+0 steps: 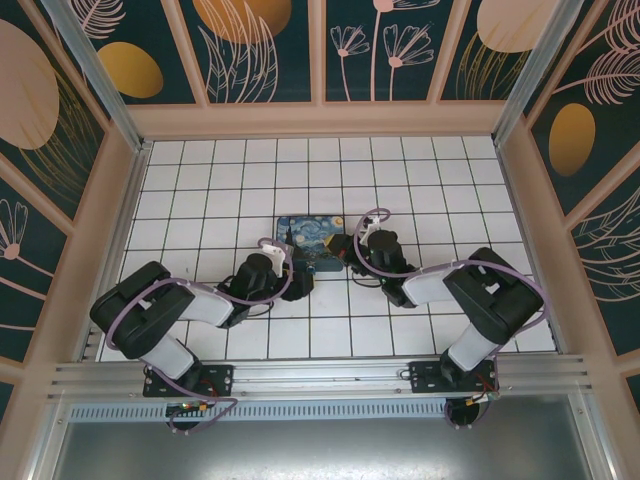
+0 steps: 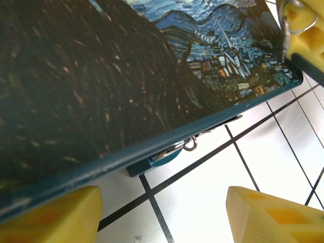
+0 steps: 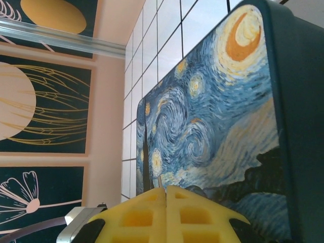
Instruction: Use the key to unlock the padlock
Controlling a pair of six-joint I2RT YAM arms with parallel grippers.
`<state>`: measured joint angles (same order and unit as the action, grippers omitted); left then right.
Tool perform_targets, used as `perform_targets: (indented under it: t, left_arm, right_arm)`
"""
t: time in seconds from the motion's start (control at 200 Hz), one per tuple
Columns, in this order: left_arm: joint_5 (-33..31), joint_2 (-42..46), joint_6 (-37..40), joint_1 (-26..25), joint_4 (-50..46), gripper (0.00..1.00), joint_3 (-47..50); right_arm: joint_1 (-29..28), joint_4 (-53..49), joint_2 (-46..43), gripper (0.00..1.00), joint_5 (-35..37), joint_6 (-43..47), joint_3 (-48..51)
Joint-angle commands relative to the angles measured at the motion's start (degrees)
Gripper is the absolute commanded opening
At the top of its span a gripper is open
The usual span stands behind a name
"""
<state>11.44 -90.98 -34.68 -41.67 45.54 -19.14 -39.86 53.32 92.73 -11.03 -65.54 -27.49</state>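
White tiled floor (image 1: 300,170); dark floral walls (image 1: 260,50), seemingly printed.

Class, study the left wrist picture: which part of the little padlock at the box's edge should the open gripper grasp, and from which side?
Probably the bluish body of the padlock, approached low from the bare-tile side where the left gripper stands open. The box overhangs it from above, and the silvery shackle looks too thin to pinch.
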Motion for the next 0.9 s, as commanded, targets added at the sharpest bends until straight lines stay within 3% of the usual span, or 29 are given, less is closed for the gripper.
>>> perform_targets:
  t: [0.0, 0.29, 0.896]
  left_arm:
    - [-2.68, -1.65, 2.86, -0.79, 2.39, 0.66, -0.63]
    - [-3.69, -4.31, 4.0, -1.82, 5.39, 0.65, -1.46]
    - [1.47, -11.19, 3.67, -2.87, 7.77, 0.64, -6.92]
  right_arm:
    - [0.56, 3.94, 1.14, 0.0, -1.43, -0.82, 0.84]
    - [0.83, 5.22, 1.99, 0.0, -1.81, -1.17, 1.64]
    - [1.1, 8.5, 4.88, 0.0, -1.98, -2.1, 2.57]
